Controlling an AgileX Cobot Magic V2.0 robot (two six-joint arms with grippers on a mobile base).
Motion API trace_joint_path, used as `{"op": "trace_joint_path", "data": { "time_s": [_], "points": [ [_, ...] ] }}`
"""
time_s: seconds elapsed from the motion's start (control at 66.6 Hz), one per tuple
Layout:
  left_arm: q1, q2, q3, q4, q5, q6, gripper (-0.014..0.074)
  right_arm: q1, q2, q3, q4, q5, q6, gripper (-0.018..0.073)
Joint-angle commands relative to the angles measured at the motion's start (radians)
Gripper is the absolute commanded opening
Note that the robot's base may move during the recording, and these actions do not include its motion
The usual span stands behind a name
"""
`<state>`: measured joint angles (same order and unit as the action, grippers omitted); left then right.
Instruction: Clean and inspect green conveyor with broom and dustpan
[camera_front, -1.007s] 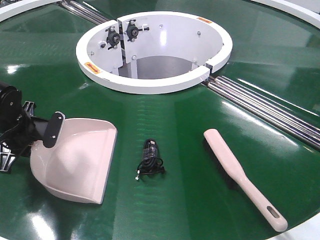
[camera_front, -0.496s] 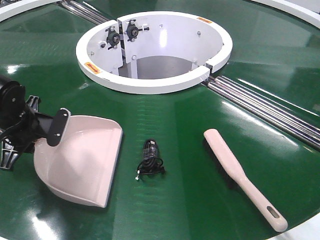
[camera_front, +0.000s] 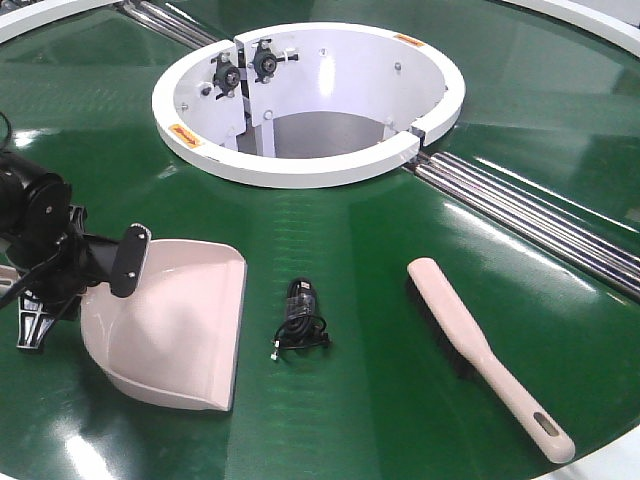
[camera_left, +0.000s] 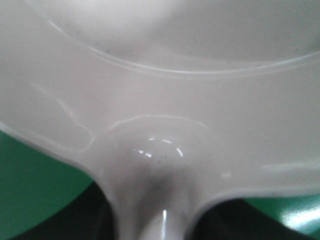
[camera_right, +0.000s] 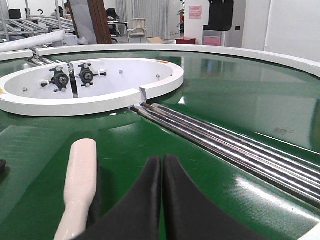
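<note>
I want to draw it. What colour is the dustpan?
The dustpan is pale pink-beige, plain with no pattern. The front-facing view shows it best.

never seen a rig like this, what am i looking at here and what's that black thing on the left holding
This is a two-armed robot at a green conveyor, a glossy ring-shaped belt around a white rim, crossed by steel rollers. The wide picture looks down from the robot's front; the other two come from cameras on its wrists. The black thing is the left gripper, shut on the handle of a pale dustpan, which fills the left wrist picture. The right gripper is shut and empty, near the broom. A small black cable lies between dustpan and broom.
</note>
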<state>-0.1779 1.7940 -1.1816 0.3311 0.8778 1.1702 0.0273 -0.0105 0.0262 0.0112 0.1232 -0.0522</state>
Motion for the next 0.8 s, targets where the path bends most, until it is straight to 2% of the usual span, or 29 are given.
{"op": "trace_joint_path", "data": {
  "time_s": [0.0,0.165,0.781],
  "points": [
    [-0.014,-0.028,-0.031,0.051,0.030,-0.015,-0.0007,-0.006,-0.018,0.013,-0.002,-0.071,0.004,-0.0010],
    [-0.017,-0.026,-0.031,0.070,0.015,-0.061,-0.0007,-0.006,-0.018,0.013,-0.002,-0.071,0.004,-0.0010],
    [-0.017,-0.027,-0.031,0.068,0.001,-0.061,-0.0007,-0.006,-0.018,0.013,-0.002,-0.071,0.004,-0.0010]
  ]
}}
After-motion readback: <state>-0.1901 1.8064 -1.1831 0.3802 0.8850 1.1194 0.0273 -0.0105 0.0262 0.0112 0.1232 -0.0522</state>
